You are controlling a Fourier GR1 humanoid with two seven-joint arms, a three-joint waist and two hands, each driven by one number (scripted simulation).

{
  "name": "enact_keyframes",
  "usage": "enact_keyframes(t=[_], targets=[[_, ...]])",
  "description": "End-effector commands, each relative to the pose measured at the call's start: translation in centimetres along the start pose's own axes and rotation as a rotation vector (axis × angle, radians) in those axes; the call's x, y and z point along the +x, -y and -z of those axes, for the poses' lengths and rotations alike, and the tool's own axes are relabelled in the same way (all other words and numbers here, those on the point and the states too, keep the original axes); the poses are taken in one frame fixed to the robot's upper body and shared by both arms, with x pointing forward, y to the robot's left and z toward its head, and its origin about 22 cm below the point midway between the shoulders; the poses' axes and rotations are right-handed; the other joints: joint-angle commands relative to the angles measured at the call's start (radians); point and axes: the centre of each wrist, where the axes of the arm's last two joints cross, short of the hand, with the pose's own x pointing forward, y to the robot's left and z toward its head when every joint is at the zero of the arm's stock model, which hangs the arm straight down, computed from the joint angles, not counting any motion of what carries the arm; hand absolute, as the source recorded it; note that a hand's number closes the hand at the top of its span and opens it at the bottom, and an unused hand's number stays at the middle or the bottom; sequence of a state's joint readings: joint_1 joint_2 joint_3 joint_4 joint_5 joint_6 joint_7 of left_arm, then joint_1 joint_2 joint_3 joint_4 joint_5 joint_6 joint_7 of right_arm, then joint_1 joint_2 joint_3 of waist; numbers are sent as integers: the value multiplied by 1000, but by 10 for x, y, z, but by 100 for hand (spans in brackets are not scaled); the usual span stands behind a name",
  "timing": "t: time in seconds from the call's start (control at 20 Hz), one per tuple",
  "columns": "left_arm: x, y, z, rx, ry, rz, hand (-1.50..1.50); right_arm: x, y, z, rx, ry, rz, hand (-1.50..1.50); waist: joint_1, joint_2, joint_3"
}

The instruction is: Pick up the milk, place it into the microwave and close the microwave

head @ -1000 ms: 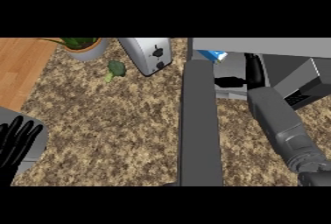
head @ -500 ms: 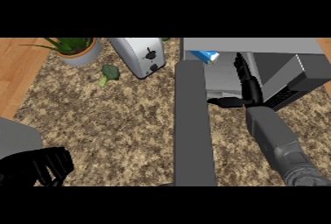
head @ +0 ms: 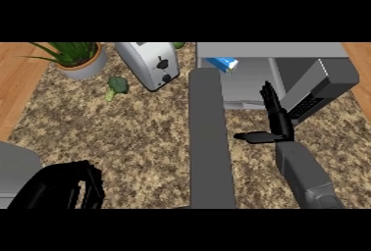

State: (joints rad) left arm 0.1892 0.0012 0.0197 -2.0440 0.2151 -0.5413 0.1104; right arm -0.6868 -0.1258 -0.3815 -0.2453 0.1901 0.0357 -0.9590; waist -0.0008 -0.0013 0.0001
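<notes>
1. Milk (head: 220, 63): blue-and-white carton, upper center of frame, already inside the microwave (head: 290, 50) cavity near its left wall. No hand on it. Pick + place look done, judging by where it sits.
2. Microwave door (head: 211, 142): long grey slab running from the cavity's left edge down to bottom center. Swung wide open toward the viewer. Closing not yet done, so that's the 1 step left.
3. Right hand (head: 274, 117): center right of frame, in front of the cavity opening. Fingers straight and stretched toward the top of frame, thumb stuck out to the left toward the door. Holds nothing; fingers apart from the milk, well to its lower right.
4. Left hand (head: 62, 188): lower left corner, near the frame edge. Dark shape only; can't tell how it's set. Not near any task item.
5. Other stuff on the speckled counter (head: 130, 137), none in the way: toaster (head: 150, 66) top center-left, broccoli (head: 116, 87) just left of it, potted plant (head: 76, 59) upper left.
6. Next move, my guess: left hand has to get to the door's outer face, left side of the slab, and sweep it shut. Right hand now sits on the cavity side, right of the door, so it needs to clear out first or the door will catch the forearm (head: 308, 176).
7. Progress approx 2 of 3 parts.
</notes>
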Motion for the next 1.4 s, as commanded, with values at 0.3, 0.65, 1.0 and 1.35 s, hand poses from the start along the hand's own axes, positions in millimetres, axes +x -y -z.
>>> enact_keyframes(t=[0.3,0.65,1.0,1.35], targets=[[-20,27,49,-99,-13,72,150,-20,19,-81,-39,-18,10,-150,-35,-9,-3],[-49,64,81,-239,-35,137,150,-2,75,-128,-30,-10,-13,-150,-30,-4,-2],[-104,109,110,-351,-125,218,150,21,101,-161,-15,42,-28,-150,-33,1,-2],[-154,127,120,-304,-119,302,150,55,93,-172,55,123,3,-150,-57,5,-3]])
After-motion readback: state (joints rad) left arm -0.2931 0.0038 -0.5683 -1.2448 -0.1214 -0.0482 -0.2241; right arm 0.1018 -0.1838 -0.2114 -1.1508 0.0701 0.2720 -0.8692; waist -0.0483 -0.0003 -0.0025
